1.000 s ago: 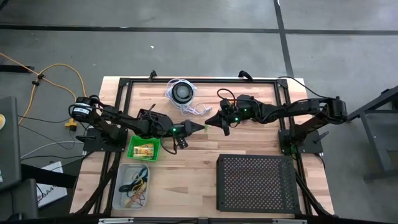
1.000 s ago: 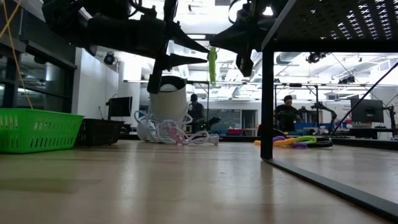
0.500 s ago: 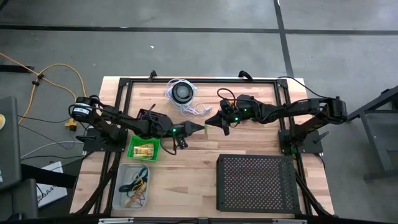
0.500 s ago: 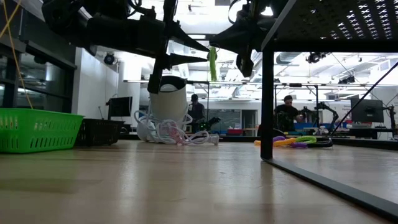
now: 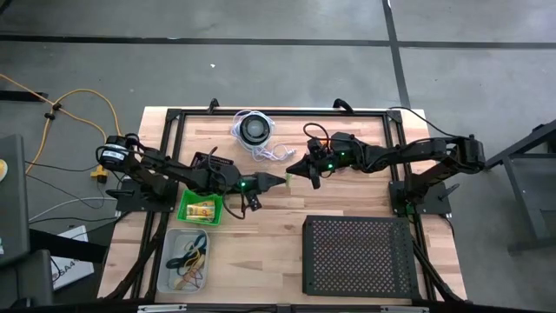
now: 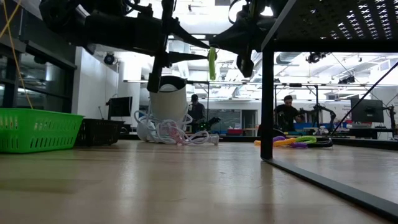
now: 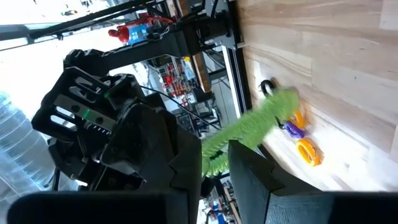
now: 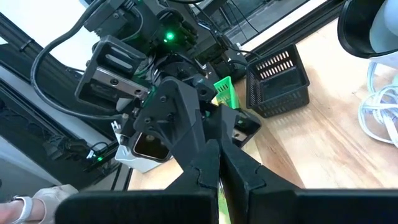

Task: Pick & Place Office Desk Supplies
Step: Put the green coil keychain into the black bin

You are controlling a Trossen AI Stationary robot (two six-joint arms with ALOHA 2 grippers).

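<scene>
Nearest me, bare table (image 5: 269,239) lies between the clear bin (image 5: 169,280) of rubber bands (image 5: 191,259) and the black perforated tray (image 5: 358,256); beyond, above mid-table, my right gripper (image 5: 292,176) is clamped on a green strip (image 6: 212,63), the left gripper (image 5: 280,179) partly apart beside it, near the green basket (image 5: 184,209) of yellow packets (image 5: 201,209).

You are looking at a robotics lab: beyond the wooden table (image 6: 186,180), two people (image 6: 287,112) work at benches beside monitors (image 6: 119,106), under exposed ceiling lights.
</scene>
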